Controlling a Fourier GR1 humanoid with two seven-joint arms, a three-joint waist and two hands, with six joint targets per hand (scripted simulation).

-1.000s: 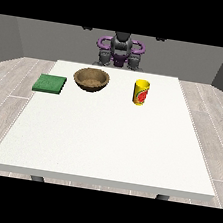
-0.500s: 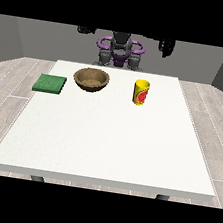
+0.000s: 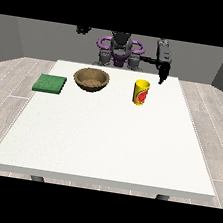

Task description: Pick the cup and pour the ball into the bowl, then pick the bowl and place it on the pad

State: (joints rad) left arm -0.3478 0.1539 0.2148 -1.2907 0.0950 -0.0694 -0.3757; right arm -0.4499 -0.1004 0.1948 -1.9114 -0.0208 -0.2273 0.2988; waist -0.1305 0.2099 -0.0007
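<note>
A large white table (image 3: 109, 138) fills the view, standing on a pale wood-plank floor (image 3: 6, 82) before grey walls (image 3: 43, 37).

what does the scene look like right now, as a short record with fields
table: large white table
cup: yellow cylindrical cup with a red mark, upright, right of centre near the far edge
bowl: round brown wooden bowl, left of the cup, apart from it
pad: flat green square pad, left of the bowl, nothing on it
robot hand at view's right: black, raised behind and right of the cup, not touching it
robot hand at view's left: black, raised high behind the bowl
ball: not visible
</note>
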